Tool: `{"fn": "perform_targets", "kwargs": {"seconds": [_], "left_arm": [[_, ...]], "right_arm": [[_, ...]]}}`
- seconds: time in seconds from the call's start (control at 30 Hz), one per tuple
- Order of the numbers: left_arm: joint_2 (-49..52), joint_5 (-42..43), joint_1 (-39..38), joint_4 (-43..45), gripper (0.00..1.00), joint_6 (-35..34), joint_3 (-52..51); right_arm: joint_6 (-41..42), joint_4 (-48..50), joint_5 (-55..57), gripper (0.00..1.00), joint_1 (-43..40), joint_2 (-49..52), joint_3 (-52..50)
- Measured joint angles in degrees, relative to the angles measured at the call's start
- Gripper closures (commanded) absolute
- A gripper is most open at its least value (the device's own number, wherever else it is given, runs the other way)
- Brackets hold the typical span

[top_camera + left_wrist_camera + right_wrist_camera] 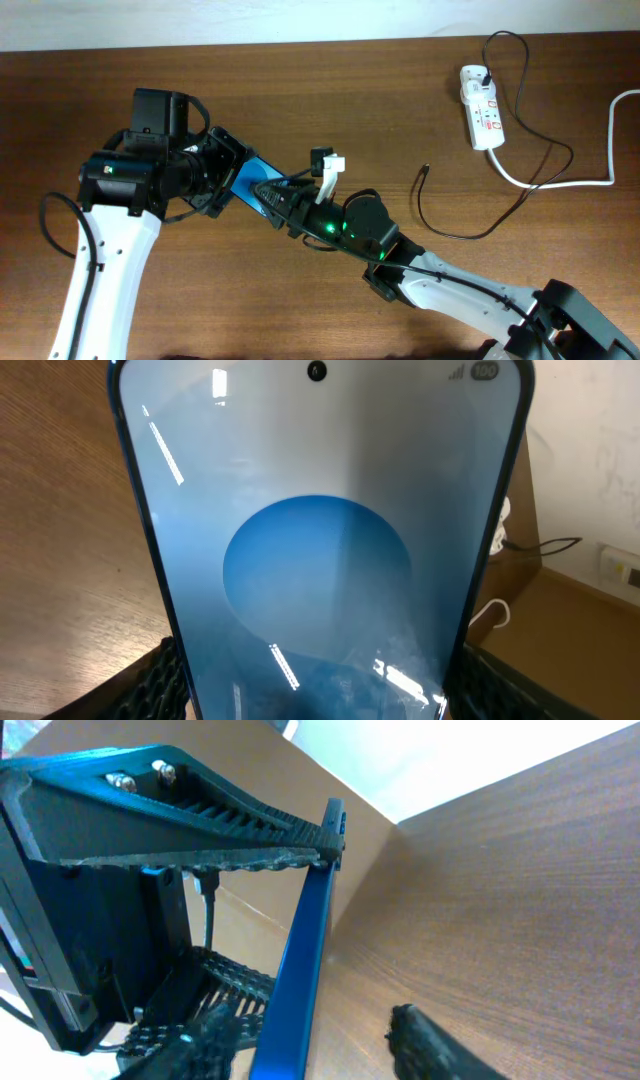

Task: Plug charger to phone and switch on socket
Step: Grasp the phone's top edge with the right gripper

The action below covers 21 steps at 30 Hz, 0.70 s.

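The phone (252, 172), blue and black-edged, is held tilted above the table in my left gripper (230, 175). In the left wrist view its blue screen (320, 560) fills the frame, with my left gripper (320, 690) shut on its two long edges. My right gripper (272, 196) is open around the phone's other end. In the right wrist view the phone's blue edge (310, 940) runs between my right gripper's (315, 1045) fingers, with a gap on the right side. The charger (440, 228) lies on the table, its plug tip (426, 169) free. The socket (484, 108) is at the far right.
A thick white cord (590, 182) runs from the socket toward the right edge. The black cable loops around the socket. The wooden table (330, 90) spreads between the arms and the socket.
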Motion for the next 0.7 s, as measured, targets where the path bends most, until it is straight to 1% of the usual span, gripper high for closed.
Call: {"fn": "perform_targets", "kwargs": {"seconds": [0.03,0.37,0.5,0.6,0.7], "left_arm": [[0.0,0.0,0.0,0.0,0.67,0.0,0.0],[0.0,-0.02,0.0,-0.02,0.66,0.02,0.0],[0.0,0.0,0.0,-0.04,0.66,0.04,0.0],[0.0,0.0,0.0,-0.26,0.65,0.04,0.0],[0.0,0.02,0.0,-0.35,0.64,0.04,0.0]], "right_arm": [[-0.2,0.0,-0.2,0.54,0.0,0.0,0.0],[-0.26,2.51,-2.84,0.57,0.0,0.0,0.0],[-0.28,2.67,-3.8,0.62,0.0,0.0,0.0],[-0.24,2.6,-4.04,0.63,0.0,0.07,0.0],[-0.26,2.47,-4.04,0.68,0.0,0.11,0.0]]}}
